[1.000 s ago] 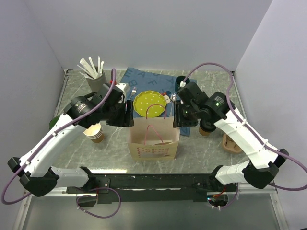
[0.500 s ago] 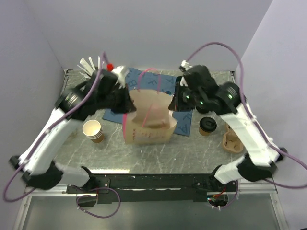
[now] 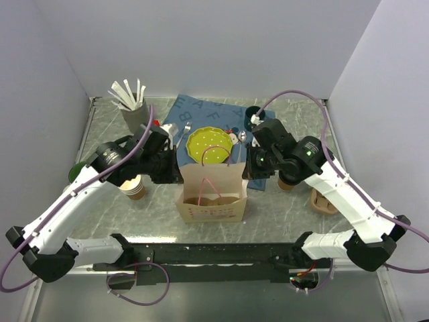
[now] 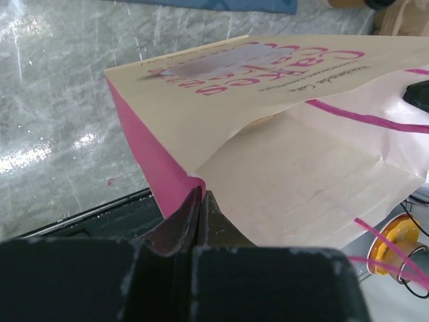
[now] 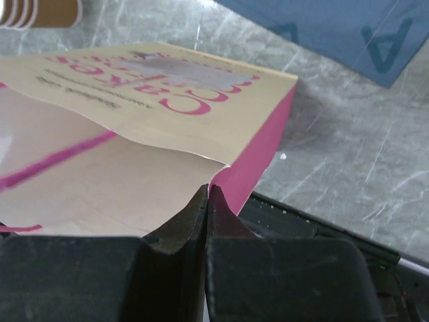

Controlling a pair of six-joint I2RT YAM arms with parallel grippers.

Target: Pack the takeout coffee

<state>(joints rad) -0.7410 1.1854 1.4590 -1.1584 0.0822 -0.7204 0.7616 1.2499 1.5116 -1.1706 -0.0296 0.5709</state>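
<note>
The left gripper (image 4: 201,198) is filling the bottom of the frame, its two dark fingers (image 4: 175,227) pressing together on the rim of the bag (image 4: 301,154) at a corner fold. The bag is stretching from the centre to the right edge, showing tan paper outside, a pink side panel at centre left and blurred pink lettering near the top. A pink cord (image 4: 362,115) is crossing its face at the right. The marbled table (image 4: 60,80) is taking up the upper left, and a blue mat (image 4: 201,5) is edging the top. A yellow round thing (image 4: 395,247), too unclear to name, is showing at lower right.
</note>
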